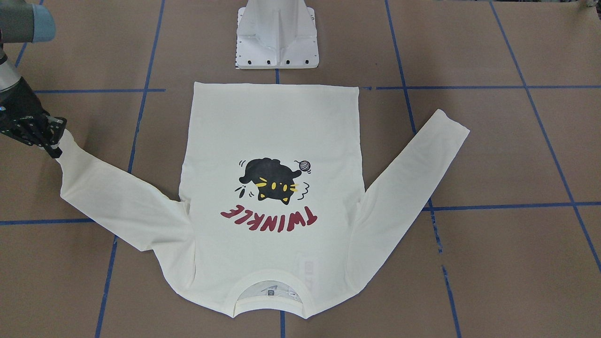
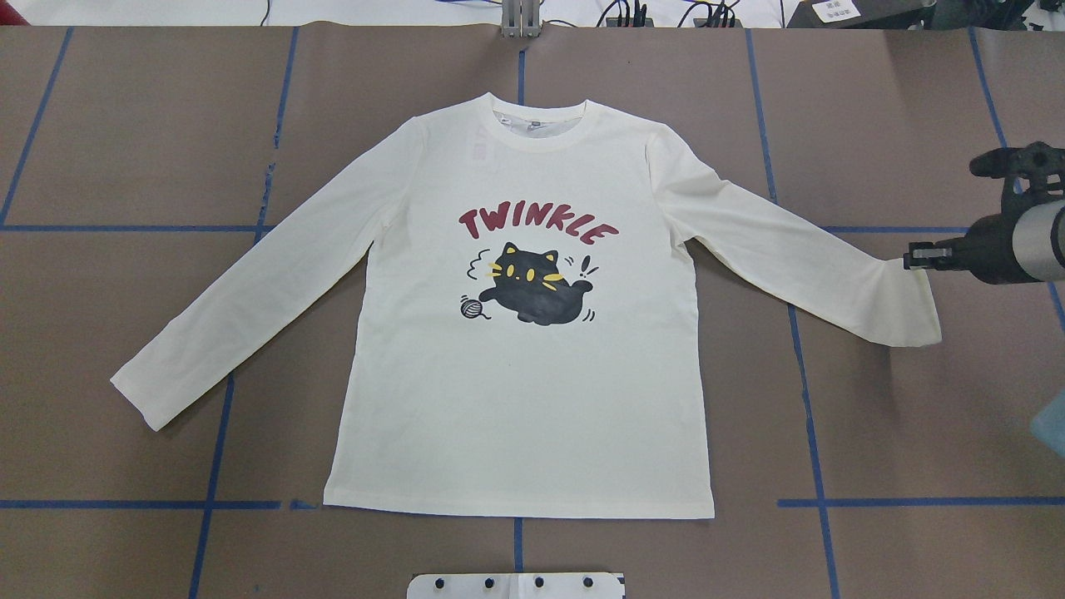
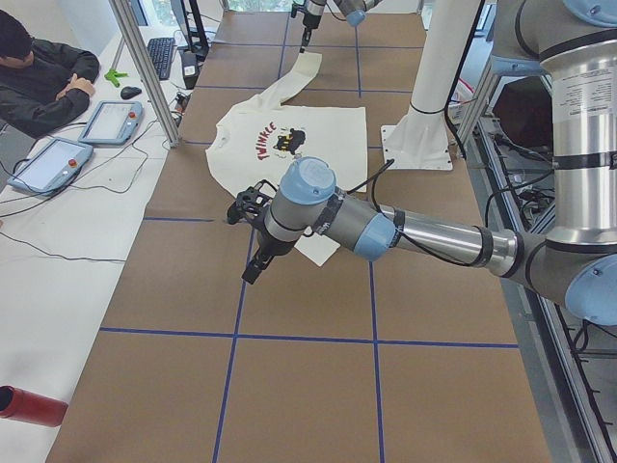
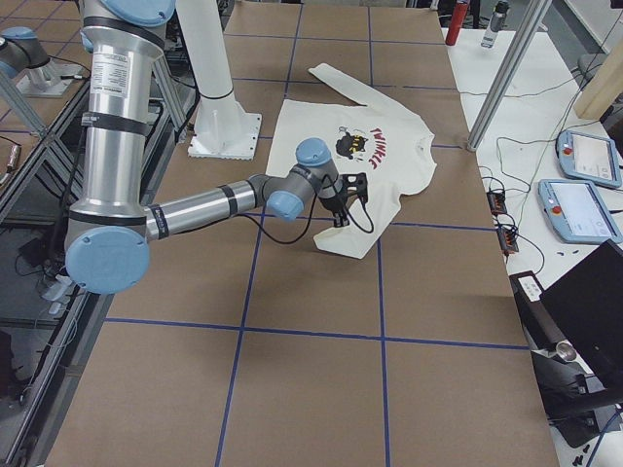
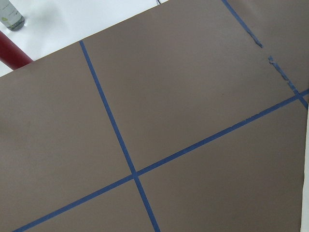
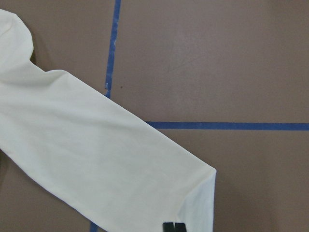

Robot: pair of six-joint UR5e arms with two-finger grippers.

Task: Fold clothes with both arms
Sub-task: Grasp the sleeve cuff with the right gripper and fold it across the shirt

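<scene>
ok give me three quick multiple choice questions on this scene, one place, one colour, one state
1. Where is the right claw? A at a sleeve cuff; B over the collar; C on the cat print.
2. What colour is the TWINKLE lettering? A blue; B red; C green.
3. How does the shirt lie? A folded in half; B crumpled; C spread flat, print up.
Answers: A, the overhead view shows it at the cuff's edge; B, the letters are red; C, both sleeves lie outstretched.
</scene>
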